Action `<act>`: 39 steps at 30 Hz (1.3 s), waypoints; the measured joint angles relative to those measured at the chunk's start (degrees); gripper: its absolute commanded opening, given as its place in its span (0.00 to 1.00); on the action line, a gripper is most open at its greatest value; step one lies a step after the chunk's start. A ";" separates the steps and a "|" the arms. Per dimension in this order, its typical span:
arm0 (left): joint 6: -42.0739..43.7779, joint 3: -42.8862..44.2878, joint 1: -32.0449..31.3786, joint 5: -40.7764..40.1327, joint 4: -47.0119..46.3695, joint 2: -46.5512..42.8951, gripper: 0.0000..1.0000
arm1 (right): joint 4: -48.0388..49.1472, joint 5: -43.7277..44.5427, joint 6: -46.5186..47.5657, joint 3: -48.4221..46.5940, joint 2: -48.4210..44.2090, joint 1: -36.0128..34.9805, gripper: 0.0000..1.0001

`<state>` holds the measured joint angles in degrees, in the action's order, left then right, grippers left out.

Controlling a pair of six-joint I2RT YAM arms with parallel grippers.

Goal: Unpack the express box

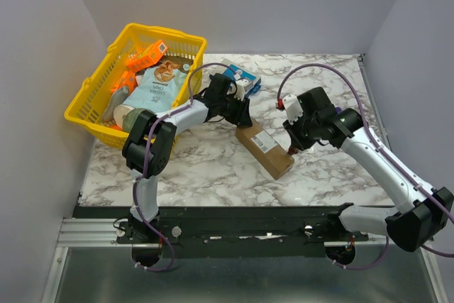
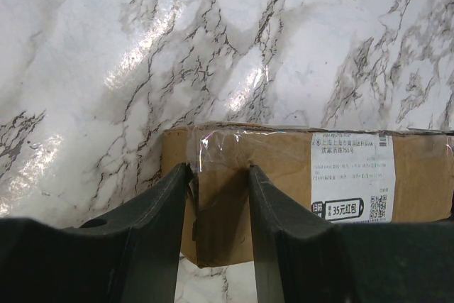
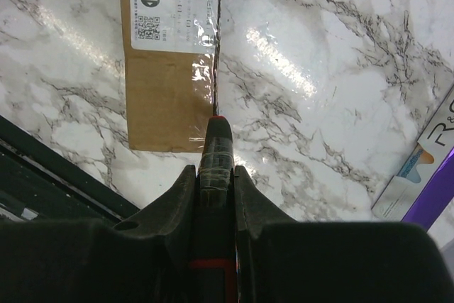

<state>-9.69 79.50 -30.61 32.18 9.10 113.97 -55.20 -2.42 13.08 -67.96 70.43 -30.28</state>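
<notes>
The express box (image 1: 264, 148) is a long brown carton with a white label, lying diagonally mid-table. In the left wrist view the box (image 2: 284, 175) fills the lower right; my left gripper (image 2: 218, 168) is closed on the box's taped far end. In the top view the left gripper (image 1: 243, 113) sits at that end. My right gripper (image 3: 215, 169) is shut on a black tool with a red tip (image 3: 219, 127), which touches the taped long edge of the box (image 3: 167, 90) near its near end. In the top view the right gripper (image 1: 293, 145) is beside the box's right side.
A yellow basket (image 1: 89, 101) with snack packets stands at the back left. A small blue-and-white box (image 1: 241, 74) lies behind the left gripper; another box shows in the right wrist view (image 3: 425, 164) beside a purple bar (image 3: 434, 202). The table's black front rail (image 3: 42, 175) is close.
</notes>
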 measured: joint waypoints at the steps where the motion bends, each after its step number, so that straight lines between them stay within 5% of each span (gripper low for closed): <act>1: 0.00 0.00 0.00 0.00 0.00 0.00 0.38 | -0.48 0.00 -0.02 0.13 -0.24 0.04 0.00; 27: 0.28 0.26 -0.04 0.02 0.04 0.17 0.38 | -4.96 2.03 -0.50 -1.09 -0.55 5.60 0.00; 39: 0.46 0.24 -0.11 0.02 0.02 0.17 0.38 | 20.81 -6.49 -5.22 -9.01 6.47 7.50 0.00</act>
<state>-9.23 79.75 -30.72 32.21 9.13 114.15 -34.39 -8.91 7.86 -76.97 76.90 -22.79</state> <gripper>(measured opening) 0.455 0.281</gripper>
